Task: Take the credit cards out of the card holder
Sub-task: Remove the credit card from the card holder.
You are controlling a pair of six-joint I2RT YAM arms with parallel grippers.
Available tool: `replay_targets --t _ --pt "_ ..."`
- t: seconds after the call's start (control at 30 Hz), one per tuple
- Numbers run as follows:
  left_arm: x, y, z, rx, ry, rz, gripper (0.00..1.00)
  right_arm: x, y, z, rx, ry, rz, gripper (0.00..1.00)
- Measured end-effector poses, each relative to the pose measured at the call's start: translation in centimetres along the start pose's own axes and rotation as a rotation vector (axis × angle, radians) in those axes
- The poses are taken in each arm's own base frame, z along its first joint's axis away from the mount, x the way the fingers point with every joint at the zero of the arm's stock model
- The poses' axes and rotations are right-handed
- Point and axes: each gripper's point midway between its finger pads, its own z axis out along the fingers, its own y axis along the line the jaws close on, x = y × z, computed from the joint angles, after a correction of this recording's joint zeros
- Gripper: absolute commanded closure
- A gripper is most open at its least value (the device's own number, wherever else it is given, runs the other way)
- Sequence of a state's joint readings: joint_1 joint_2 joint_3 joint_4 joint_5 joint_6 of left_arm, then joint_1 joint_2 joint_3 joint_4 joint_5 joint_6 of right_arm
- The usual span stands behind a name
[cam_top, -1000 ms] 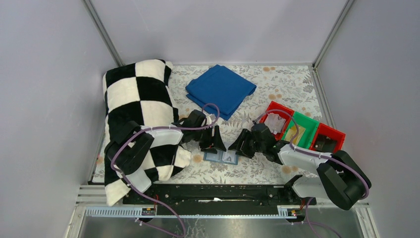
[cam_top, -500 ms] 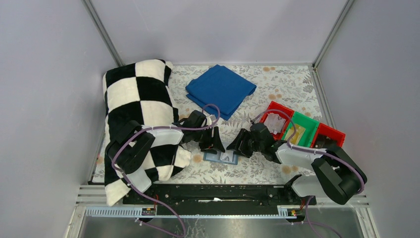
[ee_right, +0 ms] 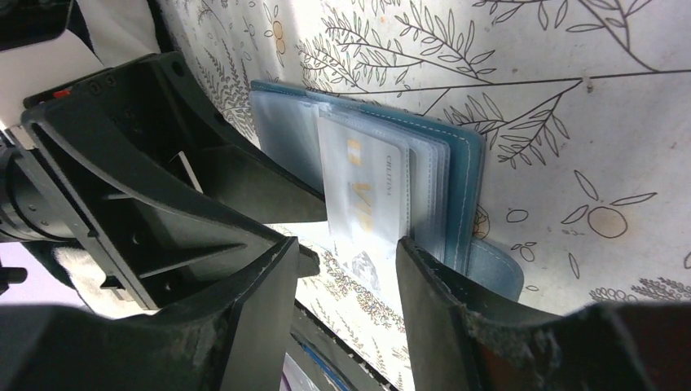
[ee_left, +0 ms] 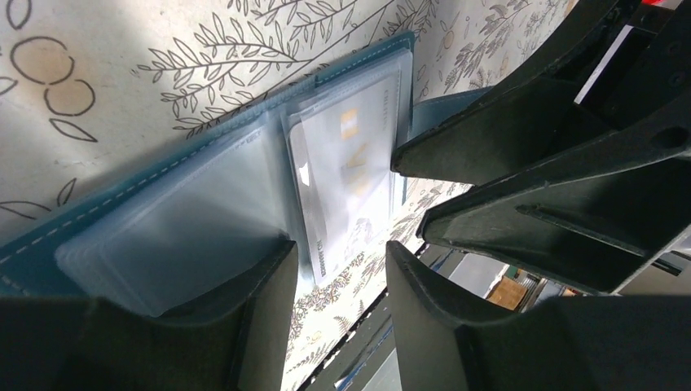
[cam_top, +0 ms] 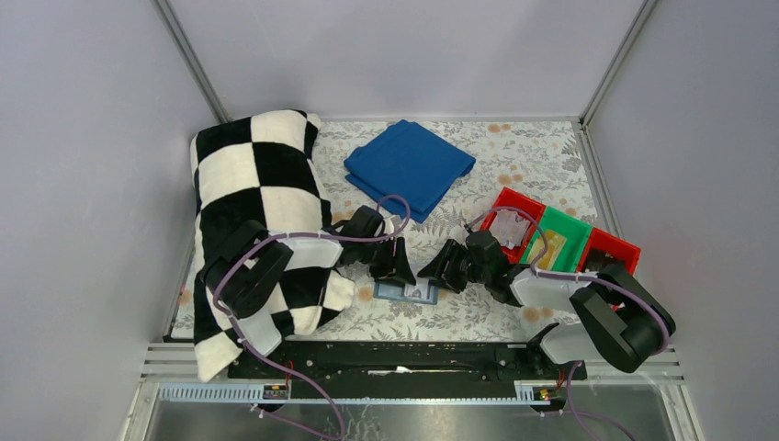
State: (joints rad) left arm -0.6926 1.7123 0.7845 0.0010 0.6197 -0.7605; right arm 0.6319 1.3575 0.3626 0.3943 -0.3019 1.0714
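Note:
The teal card holder [cam_top: 407, 293] lies open on the floral table between my two grippers. In the left wrist view its clear sleeves [ee_left: 195, 228] are spread, and a whitish credit card [ee_left: 350, 175] with yellow marks sticks partly out of a sleeve. My left gripper [ee_left: 338, 273] is open, with one finger [ee_left: 244, 326] resting on the left sleeves. My right gripper [ee_right: 346, 261] is open and straddles the card's [ee_right: 367, 191] near edge, its right finger [ee_right: 444, 309] against the holder's [ee_right: 466, 175] stacked sleeves. In the top view the left gripper [cam_top: 395, 269] and the right gripper [cam_top: 439, 268] nearly meet.
Red [cam_top: 522, 204], green [cam_top: 571, 227] and red [cam_top: 617, 246] bins stand in a row at the right, with a whitish card and a yellowish one inside. A folded deep-blue cloth [cam_top: 409, 165] lies at the back. A black-and-white checkered cushion [cam_top: 257, 202] fills the left side.
My right gripper has moved left, closer to the holder and the left gripper. The left gripper has barely moved.

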Motion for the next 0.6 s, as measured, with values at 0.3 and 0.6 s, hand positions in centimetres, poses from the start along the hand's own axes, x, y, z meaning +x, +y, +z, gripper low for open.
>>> replay_targets --t 0.3,0.6 --pt "0.1 0.4 0.5 0.002 0.009 -0.004 0.67 0.1 0.2 0.2 -0.018 0.003 0.02 0.46" --pt "0.2 1.2 0.5 -0.016 0.012 -0.026 1.0 0.1 0.2 0.2 -0.02 0.004 0.022 0.46"
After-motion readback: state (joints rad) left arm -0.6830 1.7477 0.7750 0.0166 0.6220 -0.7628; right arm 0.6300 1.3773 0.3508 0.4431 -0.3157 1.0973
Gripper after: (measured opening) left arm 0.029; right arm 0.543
